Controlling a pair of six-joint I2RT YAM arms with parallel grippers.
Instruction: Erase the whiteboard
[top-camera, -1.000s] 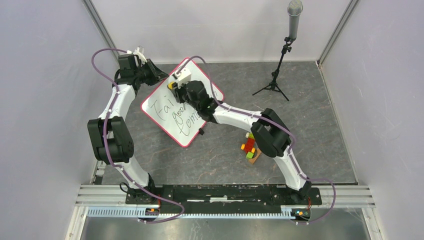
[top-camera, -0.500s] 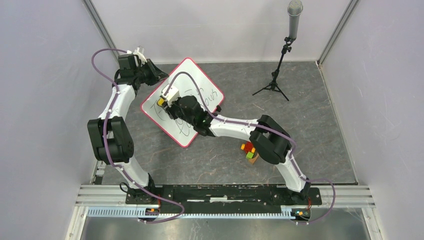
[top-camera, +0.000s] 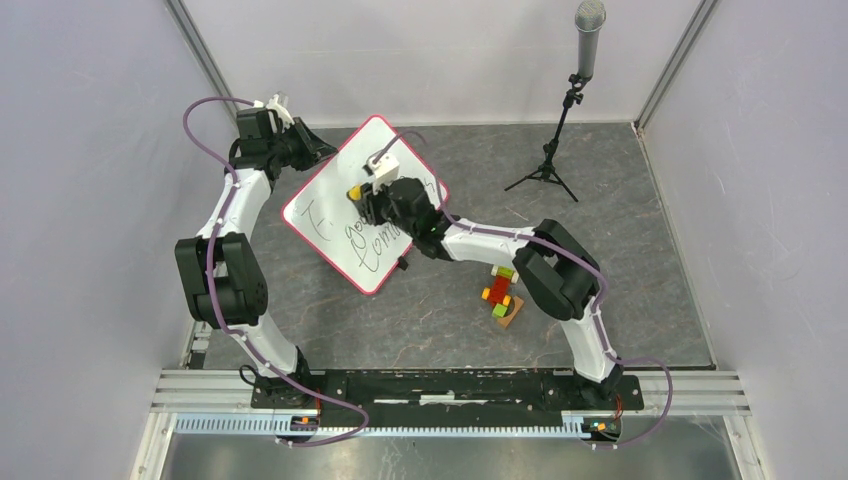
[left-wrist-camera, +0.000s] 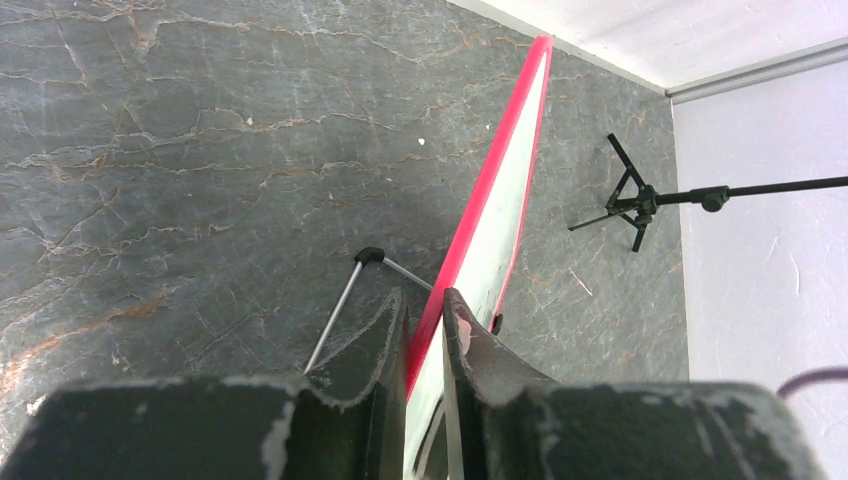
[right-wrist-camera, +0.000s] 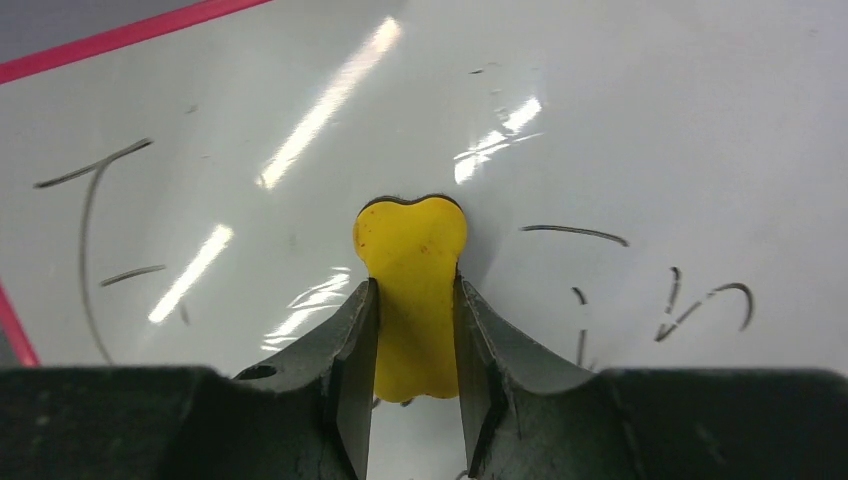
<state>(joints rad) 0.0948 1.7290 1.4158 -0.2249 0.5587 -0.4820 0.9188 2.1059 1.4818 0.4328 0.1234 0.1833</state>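
Observation:
The whiteboard (top-camera: 335, 205) stands tilted at the back left, white with a red-pink rim and black handwriting. My left gripper (top-camera: 318, 152) is shut on its upper left edge; in the left wrist view the red rim (left-wrist-camera: 480, 200) runs up between my fingers (left-wrist-camera: 425, 315). My right gripper (top-camera: 358, 195) is shut on a yellow eraser (top-camera: 354, 191) and presses it on the board's face. In the right wrist view the yellow eraser (right-wrist-camera: 411, 280) sits between my fingers (right-wrist-camera: 412, 290) against the white board (right-wrist-camera: 600, 120), with strokes of writing left and right of it.
A microphone on a black tripod (top-camera: 560, 130) stands at the back right. A pile of coloured blocks (top-camera: 498, 292) lies on the dark floor under my right forearm. A thin metal stand leg (left-wrist-camera: 335, 310) props the board behind. Pale walls close in on three sides.
My right gripper swept the eraser down-left across the board and has come back up and right to its middle. Some writing at the upper left has gone. The left arm has not moved.

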